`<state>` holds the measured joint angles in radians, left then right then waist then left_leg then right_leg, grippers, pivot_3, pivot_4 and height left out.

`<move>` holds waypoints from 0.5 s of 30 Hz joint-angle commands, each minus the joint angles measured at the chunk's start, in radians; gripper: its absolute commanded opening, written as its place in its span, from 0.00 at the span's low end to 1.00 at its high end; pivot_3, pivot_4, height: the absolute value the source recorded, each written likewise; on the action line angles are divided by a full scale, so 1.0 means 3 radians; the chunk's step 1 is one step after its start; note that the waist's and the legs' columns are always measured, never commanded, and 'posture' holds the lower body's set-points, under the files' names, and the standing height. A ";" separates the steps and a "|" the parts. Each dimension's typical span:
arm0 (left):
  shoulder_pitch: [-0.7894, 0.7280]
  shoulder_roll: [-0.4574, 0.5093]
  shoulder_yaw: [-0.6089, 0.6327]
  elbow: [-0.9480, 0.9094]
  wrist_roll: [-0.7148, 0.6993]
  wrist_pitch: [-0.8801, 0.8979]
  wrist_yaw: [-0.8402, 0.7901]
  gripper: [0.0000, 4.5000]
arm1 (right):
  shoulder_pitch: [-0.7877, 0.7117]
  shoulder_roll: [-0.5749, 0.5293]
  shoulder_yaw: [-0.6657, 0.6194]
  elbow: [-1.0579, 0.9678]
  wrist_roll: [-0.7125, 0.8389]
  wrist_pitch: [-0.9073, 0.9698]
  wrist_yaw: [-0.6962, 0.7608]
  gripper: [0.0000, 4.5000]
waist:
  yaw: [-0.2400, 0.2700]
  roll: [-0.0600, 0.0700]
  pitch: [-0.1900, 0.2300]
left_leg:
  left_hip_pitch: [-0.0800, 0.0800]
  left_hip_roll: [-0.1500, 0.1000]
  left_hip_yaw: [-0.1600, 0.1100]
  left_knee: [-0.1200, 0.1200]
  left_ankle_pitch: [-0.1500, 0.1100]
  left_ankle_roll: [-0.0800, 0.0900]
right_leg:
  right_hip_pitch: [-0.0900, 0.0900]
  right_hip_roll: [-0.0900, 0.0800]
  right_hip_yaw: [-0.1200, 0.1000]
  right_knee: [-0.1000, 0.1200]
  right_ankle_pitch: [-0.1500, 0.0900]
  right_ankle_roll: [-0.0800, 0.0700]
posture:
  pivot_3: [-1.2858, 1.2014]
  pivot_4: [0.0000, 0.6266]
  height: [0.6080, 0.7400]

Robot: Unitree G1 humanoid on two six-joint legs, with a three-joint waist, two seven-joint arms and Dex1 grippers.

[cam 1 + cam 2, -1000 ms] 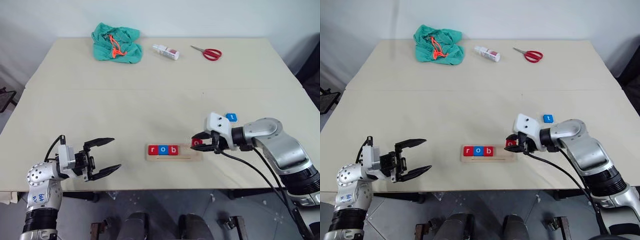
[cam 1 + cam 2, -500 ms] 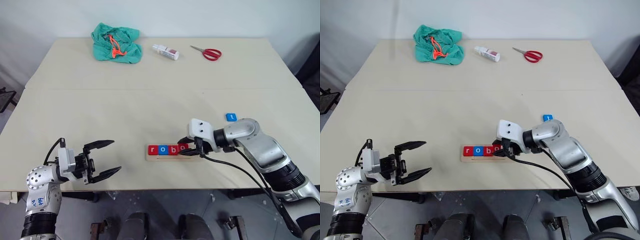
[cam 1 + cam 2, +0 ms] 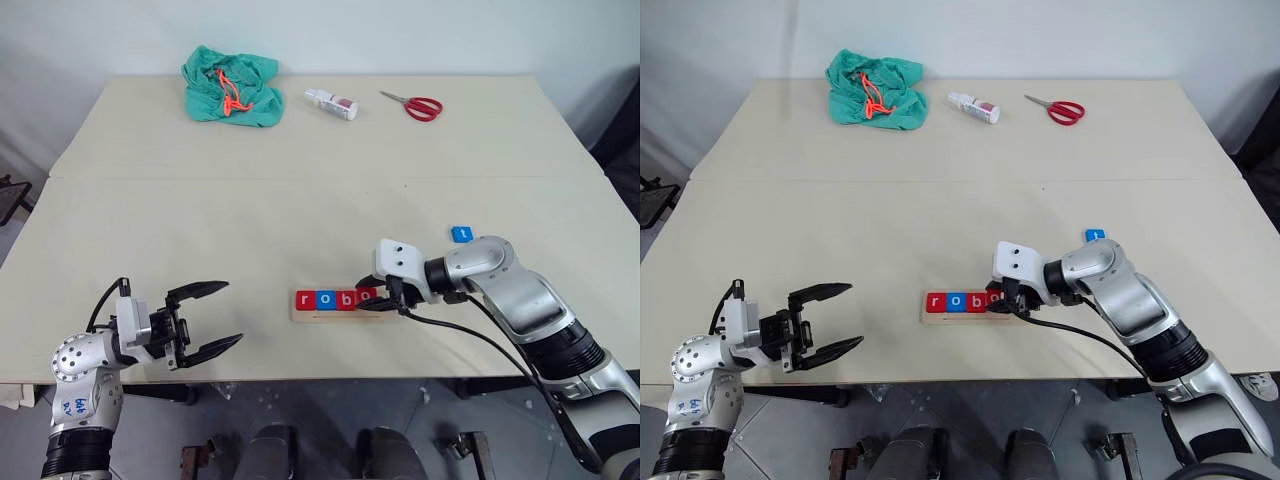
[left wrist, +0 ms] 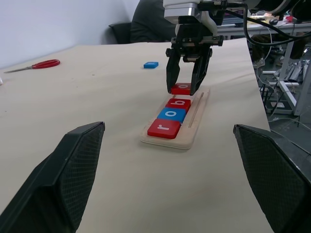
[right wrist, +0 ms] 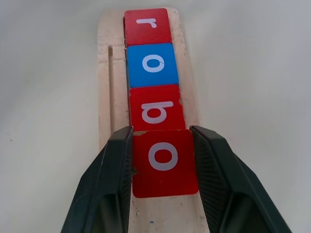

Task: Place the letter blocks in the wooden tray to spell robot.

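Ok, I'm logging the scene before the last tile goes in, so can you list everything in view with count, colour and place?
Tray: one, pale wood, near table edge, centre.
Tiles in tray: four; red r, blue o, red b, red o between the right claw's fingers.
t tile: one, blue, loose on table right of tray.
Cloth: one, green with orange cord, far left.
Bottle: one, white, lying far centre.
Scissors: one, red handles, far right.
Table: one, beige.
Left claw: open, left of tray.
Right claw: straddling the red o; grip unclear.
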<state>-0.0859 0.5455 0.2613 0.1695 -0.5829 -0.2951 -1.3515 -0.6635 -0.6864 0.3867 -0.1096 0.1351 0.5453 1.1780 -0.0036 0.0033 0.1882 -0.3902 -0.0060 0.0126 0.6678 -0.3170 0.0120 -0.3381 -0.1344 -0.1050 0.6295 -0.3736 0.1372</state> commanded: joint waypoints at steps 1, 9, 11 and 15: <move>0.0011 0.0013 0.0028 -0.0091 -0.0022 -0.0035 0.0013 1.00 | -0.0016 -0.0003 -0.0004 -0.0122 0.0006 0.0005 0.0038 0.63 | -0.0001 0.0000 0.0000 | 0.0000 0.0000 0.0000 0.0000 0.0000 0.0000 | 0.0000 0.0000 0.0000 0.0000 0.0000 0.0000 | 0.52 0.24 1.00; -0.0031 -0.0011 -0.0007 -0.0055 -0.0002 -0.0042 0.0035 1.00 | 0.0072 -0.0056 -0.0175 -0.0356 0.0095 0.0234 -0.0095 0.99 | 0.0000 0.0000 0.0000 | 0.0000 0.0000 0.0000 0.0000 0.0000 0.0000 | 0.0000 0.0000 0.0000 0.0000 0.0000 0.0000 | 0.52 0.24 1.00; -0.0046 -0.0015 -0.0019 -0.0039 -0.0003 -0.0039 0.0028 1.00 | 0.0117 -0.0085 -0.0214 -0.0428 0.0126 0.0291 -0.0115 0.99 | 0.0003 0.0000 0.0000 | 0.0000 0.0000 0.0000 0.0000 0.0000 0.0000 | 0.0000 0.0000 0.0000 0.0000 0.0000 0.0000 | 0.52 0.24 1.00; -0.0116 -0.0026 -0.0039 0.0020 0.0012 -0.0044 0.0022 1.00 | 0.0196 -0.0102 -0.0372 -0.0499 0.0190 0.0398 -0.0229 0.99 | 0.0004 0.0000 0.0000 | 0.0000 0.0000 0.0000 0.0000 0.0000 0.0000 | 0.0000 0.0000 0.0000 0.0000 0.0000 0.0000 | 0.52 0.24 1.00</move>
<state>-0.1125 0.5408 0.2520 0.1750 -0.5806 -0.2958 -1.3455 -0.6078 -0.7006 0.3242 -0.2193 0.1707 0.6558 1.1237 -0.0022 0.0033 0.1882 -0.3902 -0.0060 0.0125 0.6677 -0.3170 0.0120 -0.3380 -0.1344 -0.1050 0.6295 -0.3736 0.1372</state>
